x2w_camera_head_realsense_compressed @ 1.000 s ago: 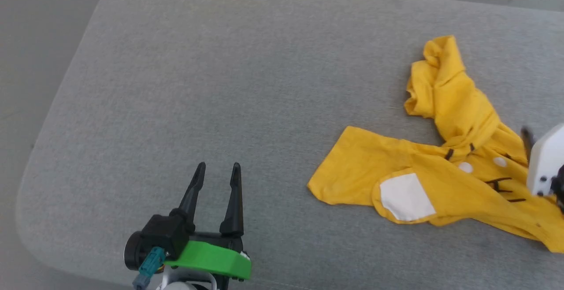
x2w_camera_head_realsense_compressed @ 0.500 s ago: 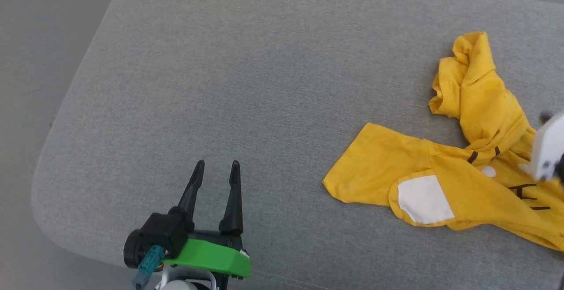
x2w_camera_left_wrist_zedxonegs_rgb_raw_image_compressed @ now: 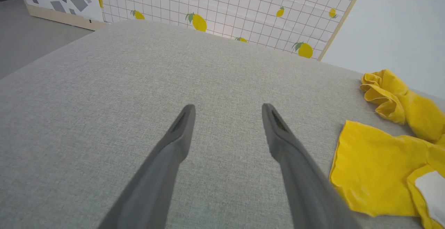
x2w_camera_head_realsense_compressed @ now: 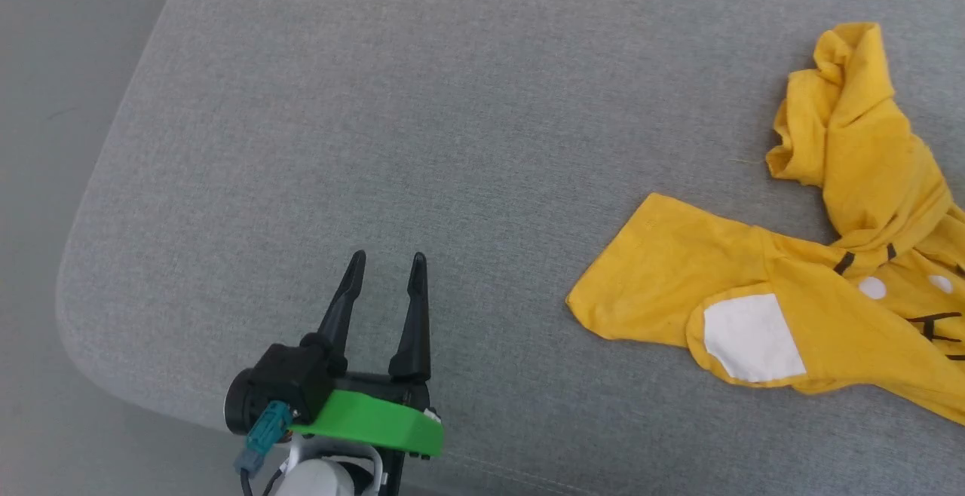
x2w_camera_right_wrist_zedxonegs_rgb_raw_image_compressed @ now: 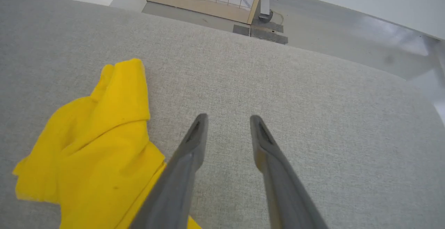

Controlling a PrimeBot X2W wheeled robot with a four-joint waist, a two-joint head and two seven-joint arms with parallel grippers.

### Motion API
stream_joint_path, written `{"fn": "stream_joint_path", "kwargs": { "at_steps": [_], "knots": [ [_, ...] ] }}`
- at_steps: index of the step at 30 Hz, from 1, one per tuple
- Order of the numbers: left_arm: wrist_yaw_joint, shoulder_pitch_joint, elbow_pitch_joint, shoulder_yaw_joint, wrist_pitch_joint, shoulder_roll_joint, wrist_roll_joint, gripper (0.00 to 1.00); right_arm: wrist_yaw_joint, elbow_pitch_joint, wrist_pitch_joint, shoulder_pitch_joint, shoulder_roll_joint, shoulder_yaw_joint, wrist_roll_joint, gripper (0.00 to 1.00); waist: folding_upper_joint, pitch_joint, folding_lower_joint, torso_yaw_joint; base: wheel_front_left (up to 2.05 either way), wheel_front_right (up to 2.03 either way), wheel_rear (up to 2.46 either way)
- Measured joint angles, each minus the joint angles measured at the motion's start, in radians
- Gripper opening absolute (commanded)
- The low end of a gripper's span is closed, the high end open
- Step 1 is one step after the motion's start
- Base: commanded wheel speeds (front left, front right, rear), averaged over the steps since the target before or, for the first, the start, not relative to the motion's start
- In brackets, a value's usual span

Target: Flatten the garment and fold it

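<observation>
Your left pincer [x2w_camera_head_realsense_compressed: 388, 258] stands wide open and holds nothing, low over the bench [x2w_camera_head_realsense_compressed: 452, 104] close to its near edge and rounded left corner. Open grey cloth stretches ahead of it and to both sides. Your right pincer [x2w_camera_right_wrist_zedxonegs_rgb_raw_image_compressed: 228, 117] has its fingers parted with nothing between them, just beside the garment [x2w_camera_head_realsense_compressed: 829, 307]. The garment lies crumpled on your right, its nearest hem well apart from the left pincer.

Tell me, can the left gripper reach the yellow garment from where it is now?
Probably yes. The left gripper is open over the grey padded surface, and nothing lies between it and the garment to its right.
</observation>
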Motion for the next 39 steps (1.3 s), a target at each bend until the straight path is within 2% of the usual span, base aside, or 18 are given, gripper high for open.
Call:
{"fn": "stream_joint_path", "kwargs": {
  "at_steps": [3,6,10,14,17,19,22,26,27,28,30,35,39],
  "knots": [
    [0.001,-0.001,0.001,0.002,0.0,0.0,-0.001,1.0,0.0,0.003,-0.008,0.014,0.024,-0.017,0.003,1.0,0.0,0.008,0.0,0.01,0.0,0.0,0.0],
    [0.008,0.0,0.002,0.016,0.0,0.0,-0.003,1.0,0.0,-0.044,0.007,0.044,0.042,-0.007,0.049,1.0,0.0,0.003,0.0,0.007,0.0,0.0,0.0],
    [0.008,0.001,0.004,0.024,0.0,0.0,-0.003,1.0,0.0,-0.145,0.112,0.089,0.04,0.006,0.125,1.0,0.0,-0.011,0.0,-0.013,0.0,0.0,0.0],
    [0.008,0.001,0.004,0.021,0.0,0.0,-0.003,1.0,0.0,-0.247,0.237,0.185,0.003,0.004,0.163,1.0,0.0,-0.023,0.0,-0.036,0.0,0.0,0.0],
    [0.004,0.001,0.004,0.015,0.0,0.0,-0.003,1.0,0.0,-0.278,0.271,0.264,-0.035,0.002,0.166,1.0,0.0,-0.018,0.0,-0.045,0.0,0.0,0.0],
    [-0.001,0.0,0.004,0.013,0.0,0.0,-0.003,1.0,0.0,-0.275,0.265,0.303,-0.037,0.007,0.169,1.0,0.0,-0.009,0.0,-0.046,0.0,0.0,0.0],
    [-0.004,0.0,0.006,0.013,0.0,0.0,-0.003,1.0,0.0,-0.244,0.176,0.324,-0.04,0.04,0.148,1.0,0.0,0.012,0.0,-0.043,0.0,0.0,0.0],
    [-0.011,-0.007,0.011,0.018,0.0,0.0,-0.002,1.0,0.0,-0.143,0.092,0.314,-0.033,0.073,0.128,1.0,0.0,0.036,0.0,-0.032,0.0,0.0,0.0],
    [-0.011,-0.01,0.011,0.02,0.0,0.0,-0.002,1.0,0.0,-0.123,0.083,0.297,-0.032,0.073,0.128,0.63,0.0,0.041,0.0,-0.029,0.0,0.0,0.0],
    [-0.011,-0.013,0.011,0.022,0.0,0.0,-0.002,1.0,0.0,-0.107,0.077,0.278,-0.032,0.075,0.124,0.36,0.0,0.044,0.0,-0.026,0.0,0.0,0.0],
    [-0.011,-0.015,0.011,0.025,0.0,0.0,-0.002,1.0,0.0,-0.084,0.063,0.251,-0.032,0.082,0.114,0.0,0.0,0.048,0.0,-0.022,0.0,0.0,0.0],
    [-0.011,-0.015,0.012,0.023,0.0,0.0,-0.002,1.0,0.0,-0.043,0.029,0.201,-0.027,0.088,0.107,0.0,0.0,0.039,0.0,-0.021,0.0,0.0,0.0],
    [-0.01,-0.015,0.012,0.016,0.0,0.0,-0.003,1.0,0.0,-0.058,0.012,0.164,-0.035,0.083,0.105,0.0,0.0,0.029,0.0,-0.02,0.0,0.0,0.0]
  ]
}}
